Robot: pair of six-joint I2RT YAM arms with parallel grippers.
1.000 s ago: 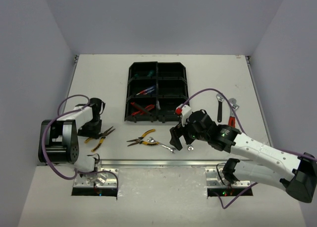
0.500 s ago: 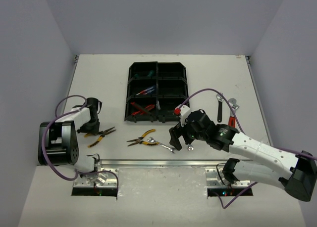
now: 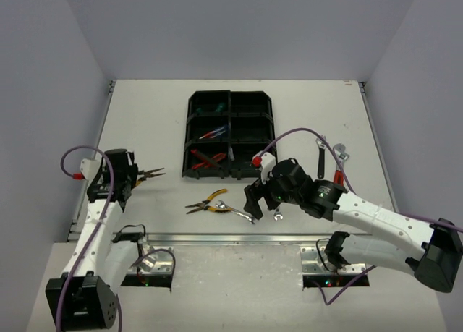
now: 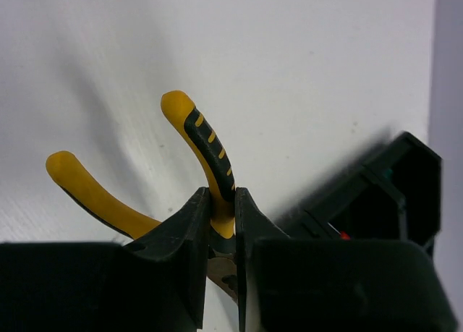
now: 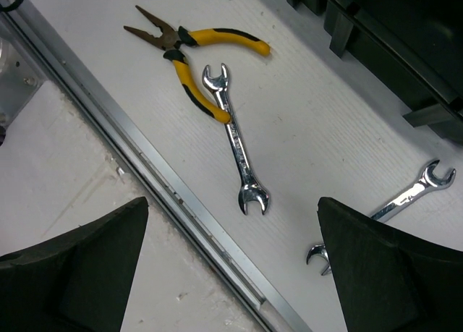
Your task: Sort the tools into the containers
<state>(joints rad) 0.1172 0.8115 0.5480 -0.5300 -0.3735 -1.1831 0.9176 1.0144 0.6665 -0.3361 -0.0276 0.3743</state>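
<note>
Near edge: metal rail (image 3: 231, 238) runs across the lower frame.

Left fingers (image 4: 189, 238), at left of the top view: closed on one handle of a pair of yellow-handled pliers (image 4: 206, 140). Its other handle splays out to the left in the wrist view. The white counter (image 3: 145, 115) lies behind it.

Right fingers (image 5: 87, 267), at lower centre of the top view: spread wide, holding nothing, hovering above the counter.

In the wrist view between them lies a silver wrench (image 5: 237, 155), with one end touching a handle of a second pair of yellow pliers (image 5: 195, 50). Another wrench (image 5: 405, 202) lies apart at the right.

Farther back, centre: black tray (image 3: 230, 93) of six compartments. Red-handled tool (image 3: 206, 158) sits in the lower-left compartment; smaller tools (image 3: 212, 134) in the middle-left one are too small to name.

Right of the tray: a few loose tools (image 3: 320, 158) on the counter.
</note>
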